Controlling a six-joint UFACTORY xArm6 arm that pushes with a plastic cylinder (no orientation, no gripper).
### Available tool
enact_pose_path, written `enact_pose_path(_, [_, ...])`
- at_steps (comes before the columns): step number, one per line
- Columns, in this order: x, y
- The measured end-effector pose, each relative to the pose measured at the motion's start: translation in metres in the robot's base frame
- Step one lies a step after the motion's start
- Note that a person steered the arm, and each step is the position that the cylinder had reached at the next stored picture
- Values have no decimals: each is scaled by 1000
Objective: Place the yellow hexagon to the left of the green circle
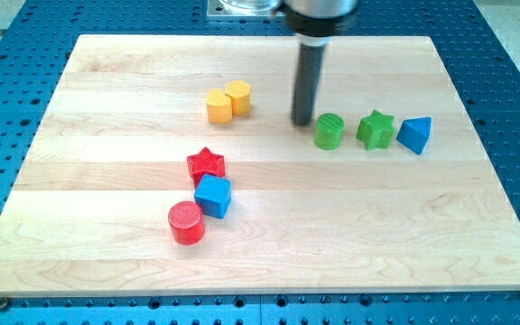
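The yellow hexagon [239, 96] sits on the wooden board [106, 181] in the upper middle, touching a second yellow block [218, 106] on its lower left. The green circle [329, 131] lies right of centre. My tip [302, 122] stands just to the upper left of the green circle, close to it, and about 70 pixels to the right of the yellow hexagon. The rod rises straight up from the tip to the arm's dark end at the view's top.
A green star [376, 129] and a blue triangle [414, 134] line up to the right of the green circle. A red star [206, 164], a blue cube [213, 195] and a red circle [186, 222] cluster at lower left of centre.
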State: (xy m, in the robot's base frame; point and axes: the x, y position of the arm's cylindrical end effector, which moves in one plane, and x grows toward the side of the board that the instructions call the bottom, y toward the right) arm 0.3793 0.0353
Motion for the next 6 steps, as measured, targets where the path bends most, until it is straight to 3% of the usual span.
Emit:
enact_pose_path(1, [-56,16])
enact_pose_path(2, [-65,-80])
enact_pose_path(3, [-44,-116])
enact_pose_path(4, [-14,-45])
enact_pose_path(5, [-13,-49])
enact_pose_path(6, [-44,-46])
